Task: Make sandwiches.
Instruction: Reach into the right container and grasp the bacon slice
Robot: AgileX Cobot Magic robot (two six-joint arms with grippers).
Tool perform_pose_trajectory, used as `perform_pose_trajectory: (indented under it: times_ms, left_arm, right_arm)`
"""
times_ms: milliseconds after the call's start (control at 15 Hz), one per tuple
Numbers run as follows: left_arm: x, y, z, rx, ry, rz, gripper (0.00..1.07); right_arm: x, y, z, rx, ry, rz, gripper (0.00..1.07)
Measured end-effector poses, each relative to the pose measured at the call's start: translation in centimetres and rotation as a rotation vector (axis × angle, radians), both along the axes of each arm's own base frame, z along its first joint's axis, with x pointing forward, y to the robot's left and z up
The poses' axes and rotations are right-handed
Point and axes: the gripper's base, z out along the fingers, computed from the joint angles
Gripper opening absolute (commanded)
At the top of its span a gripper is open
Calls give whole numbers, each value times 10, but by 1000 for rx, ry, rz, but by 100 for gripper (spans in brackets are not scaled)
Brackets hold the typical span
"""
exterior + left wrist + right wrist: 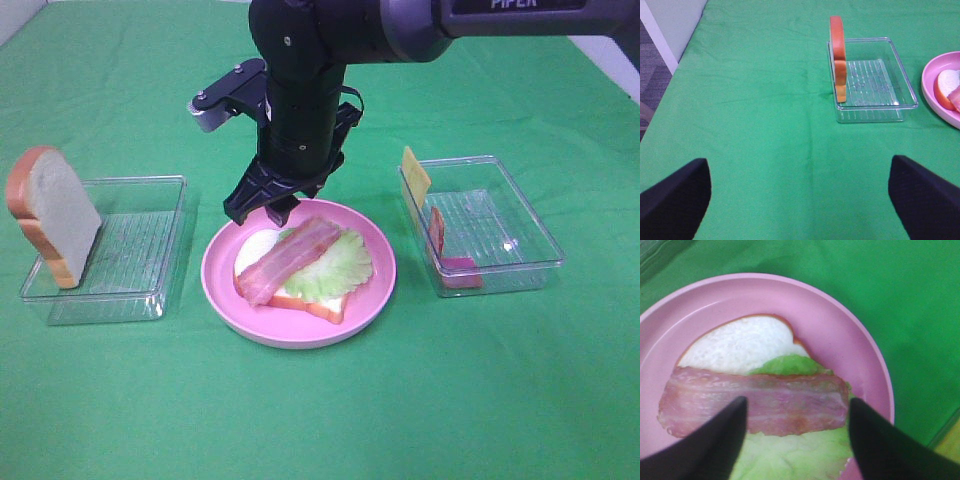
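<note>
1. Three layers of the sandwich are stacked on the pink plate (pixel 840 325): a white bread slice (pixel 740 345), a lettuce leaf (pixel 790 460) and a bacon strip (pixel 760 405) on top, directly below the right fingers (pixel 715 445).
2. Those right fingers are partly open, still opening, and hold nothing. The bacon strip runs across the gap between them. Neither tip touches it.
3. I judge the bacon layer to be placed, so the step in hand is a clean release. Rise straight up with the gap still opening, so that neither tip snags the strip or drags the leaf off the bread.
4. Cheese looks due next. The yellow cheese square (pixel 415 172) stands on edge at a corner of a clear tray (pixel 520 240), well apart from the right fingers. Such a thin upright edge calls for a narrow, squared pinch.
5. The left fingers (pixel 675 200) are wide and also empty, over bare counter (pixel 765 125). The second bread slice (pixel 838 55) stands upright well ahead of them, at the rim of its own tray (pixel 905 90), ready as the top layer.
</note>
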Motion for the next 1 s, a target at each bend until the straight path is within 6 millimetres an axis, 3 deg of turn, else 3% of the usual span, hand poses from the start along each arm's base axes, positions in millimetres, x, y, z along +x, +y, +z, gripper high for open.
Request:
perform_pose_trajectory:
  times_ms: [67,333,800,1000]
  left_arm:
    - [0,0,0,0,0,0,89]
    - [0,0,0,0,0,0,89]
    - [0,0,0,0,0,0,89]
    - [0,0,0,0,0,0,89]
  right_arm:
    - [1,-1,0,-13,-15,-1,97]
    - [5,-11,3,-105,-65,-66,98]
    - [-17,-40,94,-105,-145,-138,98]
    - [-21,-63,113,-107,-97,-217,98]
